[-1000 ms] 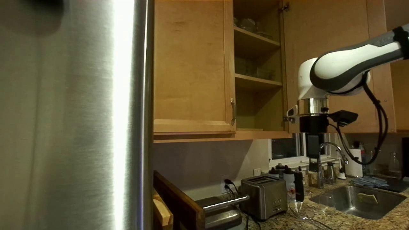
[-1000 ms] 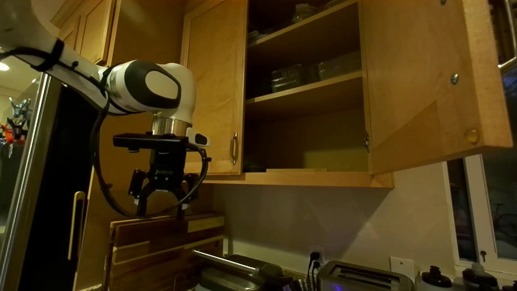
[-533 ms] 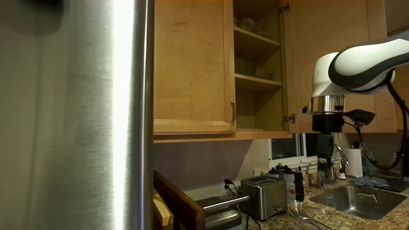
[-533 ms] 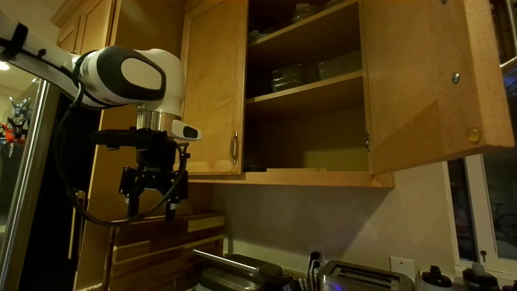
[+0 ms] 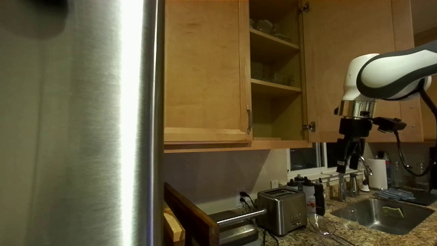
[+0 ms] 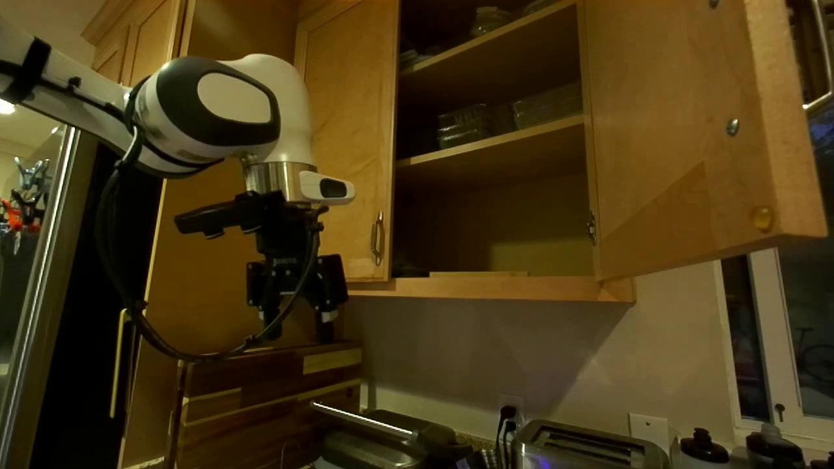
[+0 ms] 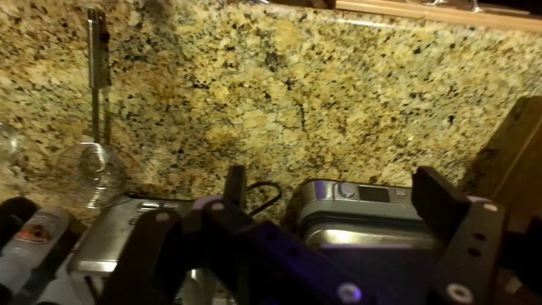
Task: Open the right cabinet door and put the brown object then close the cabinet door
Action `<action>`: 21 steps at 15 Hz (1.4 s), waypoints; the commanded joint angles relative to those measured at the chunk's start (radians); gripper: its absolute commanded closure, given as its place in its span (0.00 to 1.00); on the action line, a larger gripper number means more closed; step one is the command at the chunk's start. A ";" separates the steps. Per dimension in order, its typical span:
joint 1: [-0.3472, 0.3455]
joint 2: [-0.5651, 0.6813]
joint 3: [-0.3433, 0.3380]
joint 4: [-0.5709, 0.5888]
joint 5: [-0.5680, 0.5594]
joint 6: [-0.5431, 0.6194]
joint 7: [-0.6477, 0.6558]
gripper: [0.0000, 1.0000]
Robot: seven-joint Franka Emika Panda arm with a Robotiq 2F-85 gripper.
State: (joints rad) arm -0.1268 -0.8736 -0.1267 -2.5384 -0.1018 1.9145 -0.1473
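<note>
I see the cabinet standing open, its right door swung out from it; closing that remains. Outside the cabinet, my gripper hangs spread apart, holding nothing. The brown strip lies low inside the cabinet; I judge it placed.

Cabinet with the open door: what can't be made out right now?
Open door: top cut off by the upper edge in both exterior views; in an exterior view the arm covers part of it.
Brown strip: in an exterior view only its thin front edge shows, so its depth is hidden.
Upper-shelf items: too dim to identify in both exterior views.
Wrist view: none of these; all lie outside its edges.
</note>
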 commanded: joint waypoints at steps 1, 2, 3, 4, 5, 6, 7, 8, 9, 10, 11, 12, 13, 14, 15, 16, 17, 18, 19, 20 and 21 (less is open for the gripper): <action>-0.094 -0.078 -0.020 -0.027 -0.083 0.046 0.069 0.00; -0.118 -0.089 -0.026 -0.027 -0.111 0.062 0.077 0.00; -0.137 -0.100 -0.035 -0.023 -0.132 0.073 0.081 0.00; -0.157 -0.109 -0.040 -0.023 -0.156 0.093 0.090 0.00; -0.175 -0.118 -0.044 -0.022 -0.177 0.109 0.097 0.00; -0.194 -0.124 -0.049 -0.021 -0.199 0.129 0.104 0.00; -0.209 -0.128 -0.053 -0.020 -0.216 0.144 0.114 0.00; -0.227 -0.129 -0.056 -0.021 -0.232 0.162 0.129 0.00; -0.237 -0.128 -0.058 -0.021 -0.241 0.172 0.141 0.00; -0.240 -0.123 -0.053 -0.025 -0.243 0.178 0.150 0.00; -0.226 -0.113 -0.050 -0.024 -0.225 0.164 0.151 0.00; -0.217 -0.103 -0.061 0.002 -0.224 0.140 0.122 0.00; -0.216 -0.101 -0.059 0.000 -0.224 0.140 0.126 0.00; -0.216 -0.099 -0.058 0.000 -0.223 0.140 0.130 0.00; -0.216 -0.098 -0.057 0.000 -0.223 0.140 0.132 0.00; -0.216 -0.098 -0.057 0.000 -0.223 0.140 0.133 0.00; -0.230 -0.100 -0.063 -0.005 -0.235 0.162 0.142 0.00; -0.249 -0.095 -0.077 0.001 -0.241 0.172 0.153 0.00; -0.279 -0.096 -0.089 0.004 -0.252 0.187 0.179 0.00; -0.301 -0.098 -0.105 0.011 -0.259 0.188 0.196 0.00; -0.320 -0.104 -0.118 0.012 -0.267 0.201 0.211 0.00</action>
State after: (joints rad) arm -0.3872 -0.9698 -0.2091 -2.5341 -0.3345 2.0765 0.0146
